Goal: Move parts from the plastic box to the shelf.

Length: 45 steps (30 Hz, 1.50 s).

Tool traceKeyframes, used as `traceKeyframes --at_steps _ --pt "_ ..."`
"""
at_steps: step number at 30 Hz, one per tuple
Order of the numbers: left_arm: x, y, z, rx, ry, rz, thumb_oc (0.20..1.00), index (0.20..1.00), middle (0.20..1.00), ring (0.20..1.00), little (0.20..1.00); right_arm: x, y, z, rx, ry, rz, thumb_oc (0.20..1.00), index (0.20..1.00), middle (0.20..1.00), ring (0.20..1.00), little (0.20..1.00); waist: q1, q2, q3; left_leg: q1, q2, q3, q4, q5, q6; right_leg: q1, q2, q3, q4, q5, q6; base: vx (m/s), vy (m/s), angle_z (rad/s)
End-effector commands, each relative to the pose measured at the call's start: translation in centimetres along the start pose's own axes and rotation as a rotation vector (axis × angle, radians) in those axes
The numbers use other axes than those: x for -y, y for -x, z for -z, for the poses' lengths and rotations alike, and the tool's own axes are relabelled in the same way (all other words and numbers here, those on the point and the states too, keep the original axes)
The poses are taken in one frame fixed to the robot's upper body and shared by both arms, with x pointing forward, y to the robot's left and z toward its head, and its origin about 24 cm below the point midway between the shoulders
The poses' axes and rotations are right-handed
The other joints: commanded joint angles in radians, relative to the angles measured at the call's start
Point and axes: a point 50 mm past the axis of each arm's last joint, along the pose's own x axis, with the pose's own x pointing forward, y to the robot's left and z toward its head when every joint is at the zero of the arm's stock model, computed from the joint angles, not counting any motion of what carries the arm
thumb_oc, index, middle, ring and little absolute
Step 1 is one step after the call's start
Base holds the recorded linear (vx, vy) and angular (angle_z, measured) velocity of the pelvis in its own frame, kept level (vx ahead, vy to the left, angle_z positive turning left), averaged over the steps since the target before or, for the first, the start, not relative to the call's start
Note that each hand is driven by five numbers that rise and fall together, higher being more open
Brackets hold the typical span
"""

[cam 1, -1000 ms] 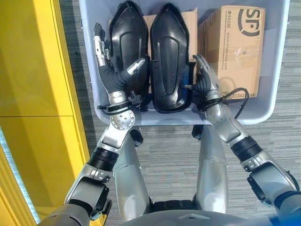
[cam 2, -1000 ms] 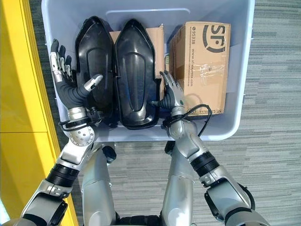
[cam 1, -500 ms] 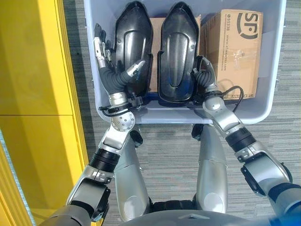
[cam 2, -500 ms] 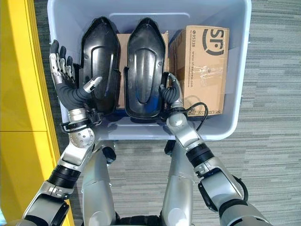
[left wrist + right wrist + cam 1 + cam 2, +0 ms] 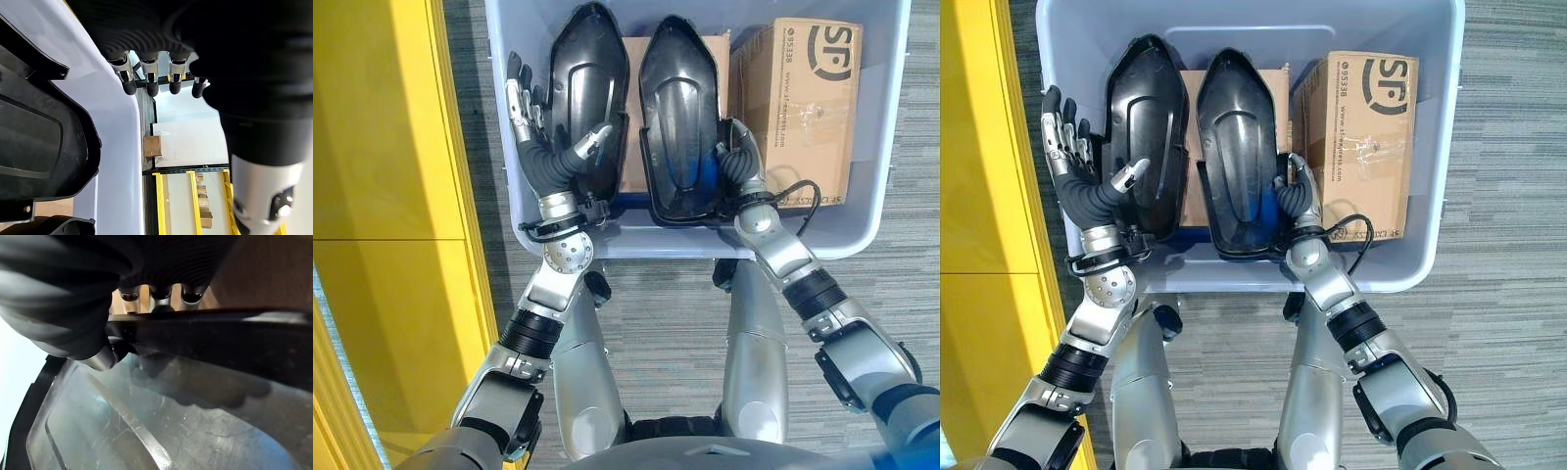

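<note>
Head eyes look down into the plastic box; wrist cameras sit inside it.

The plastic box is cropped at the top; a flat carton sits half-hidden behind black parts.

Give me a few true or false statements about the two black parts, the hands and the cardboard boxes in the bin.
1. Two black parts stand in the plastic box. True.
2. The right hand grips the edge of the right-side part. True, thumb inside, fingers behind.
3. The left hand is curled into a fist. False: its fingers are straight, open beside the left part.
4. The cardboard box lies on the floor. False: it sits inside the plastic box.
</note>
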Motion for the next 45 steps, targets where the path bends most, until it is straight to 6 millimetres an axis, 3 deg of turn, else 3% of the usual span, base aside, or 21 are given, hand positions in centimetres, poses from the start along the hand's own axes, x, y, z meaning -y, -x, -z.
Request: traceKeyframes --at_steps 1,7,18,29,33,40,45 --pt "0.3 -0.2 -2.0 0.095 0.063 0.052 1.0 1.0 1.0 1.0 1.0 -4.9 2.8 3.1 -0.139 -0.003 -0.234 0.2 0.2 0.2 0.2 0.2 0.054 0.017 -0.035 0.018 0.04 0.073 0.151 -0.198 -0.106 -0.01 -0.052 -0.032 -0.043 -0.023 0.124 0.0 0.0 0.0" --pt "0.2 0.2 -1.5 0.06 0.043 0.122 1.0 1.0 1.0 1.0 1.0 -3.7 2.8 2.5 -0.075 -0.102 -0.148 0.2 0.2 0.2 0.2 0.2 0.05 0.015 -0.035 0.087 0.026 0.081 0.131 -0.202 -0.091 0.057 -0.044 -0.035 -0.062 -0.028 0.125 -0.01 -0.001 -0.02" --pt "-2.0 1.7 -0.2 -0.03 -0.002 0.118 1.0 1.0 1.0 1.0 1.0 -1.8 3.6 2.4 -0.042 -0.244 -0.053 0.2 0.2 0.2 0.2 0.2 0.038 0.02 -0.035 0.284 0.0 0.101 0.064 -0.205 -0.062 0.241 -0.023 -0.026 -0.132 -0.038 0.132 -0.01 0.035 -0.05" --pt "-3.3 2.3 1.0 -0.119 0.004 0.123 1.0 1.0 1.0 1.0 1.0 -1.0 3.5 4.1 -0.123 -0.266 -0.004 0.2 0.2 0.2 0.2 0.2 0.035 0.018 -0.035 0.466 0.005 0.073 0.008 -0.192 -0.055 0.416 -0.006 0.002 -0.155 -0.065 0.12 0.02 0.024 -0.1" --pt "-3.2 2.6 1.5 -0.159 -0.002 0.162 1.0 1.0 1.0 1.0 1.0 -1.0 3.3 4.2 -0.122 -0.268 0.0 0.2 0.2 0.2 0.2 0.2 0.034 0.016 -0.035 0.513 0.006 0.063 -0.005 -0.19 -0.053 0.466 0.002 0.013 -0.165 -0.071 0.114 0.03 0.02 -0.05" --pt "-1.6 4.0 3.3 -0.343 0.011 0.376 1.0 1.0 1.0 1.0 1.0 -0.1 2.6 3.6 -0.083 -0.253 0.052 0.2 0.2 0.2 0.2 0.2 0.028 0.02 -0.038 0.588 0.009 0.061 -0.016 -0.188 -0.047 0.548 0.012 0.024 -0.179 -0.072 0.106 0.03 0.012 -0.03" --pt "-0.1 5.9 4.5 -0.537 0.135 0.471 1.0 1.0 1.0 1.0 1.0 1.4 1.4 1.1 0.064 -0.173 0.154 0.2 0.2 0.2 0.2 0.2 0.024 0.03 -0.065 0.625 0.008 0.068 -0.029 -0.187 -0.041 0.578 0.006 0.029 -0.185 -0.066 0.106 0.05 0.041 -0.03"
